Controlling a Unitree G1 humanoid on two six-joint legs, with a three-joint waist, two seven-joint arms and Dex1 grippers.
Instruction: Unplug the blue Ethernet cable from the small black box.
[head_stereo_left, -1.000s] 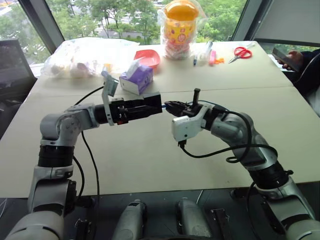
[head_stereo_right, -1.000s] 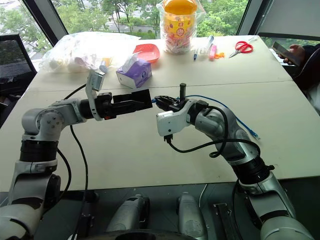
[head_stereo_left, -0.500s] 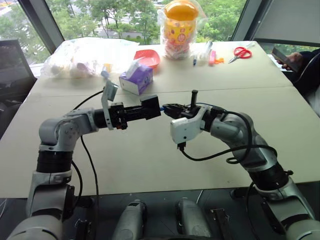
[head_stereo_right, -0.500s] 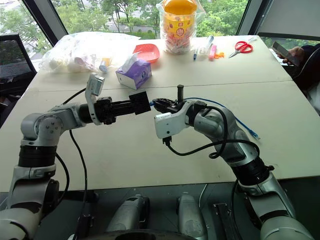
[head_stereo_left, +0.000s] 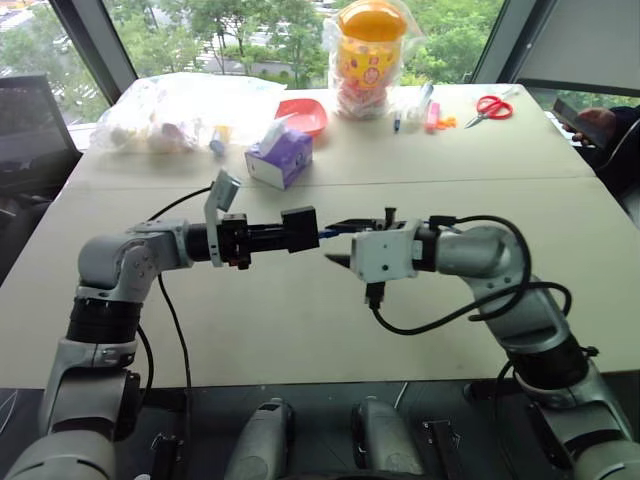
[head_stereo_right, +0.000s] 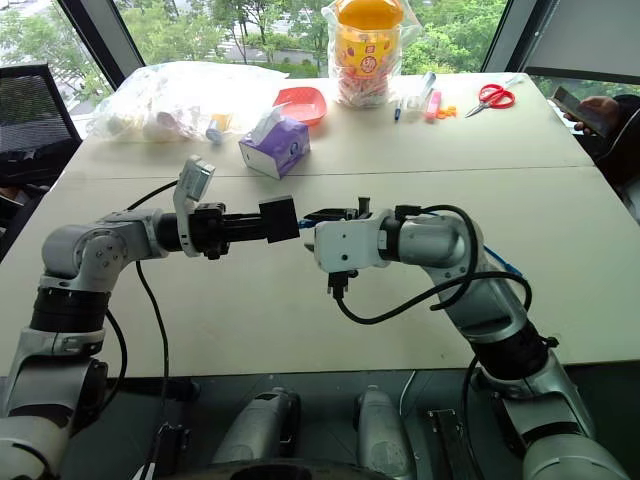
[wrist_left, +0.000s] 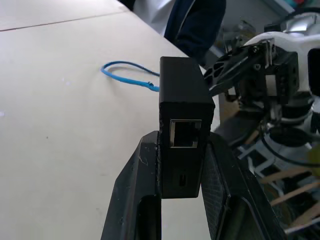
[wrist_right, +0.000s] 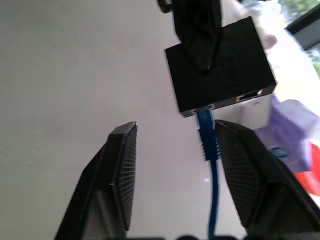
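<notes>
Risks: right pincer (wrist_right: 172, 187) is spread wide w/ cable (wrist_right: 208, 150) running between its fingers, untouched; closing off-centre could miss the plug or bend it sideways, since it's still seated in box (wrist_right: 220, 65). Box held above surface (head_stereo_left: 300, 320), clamped in left pincer (wrist_left: 181, 165); may twist if tugged. Count: 2 pincers, 1 box, 1 cable.

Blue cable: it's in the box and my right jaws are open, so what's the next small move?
Probably close the right gripper on the blue cable at its plug. It is plugged into the black box, which the left gripper holds clamped, and the open jaws already straddle it.
</notes>
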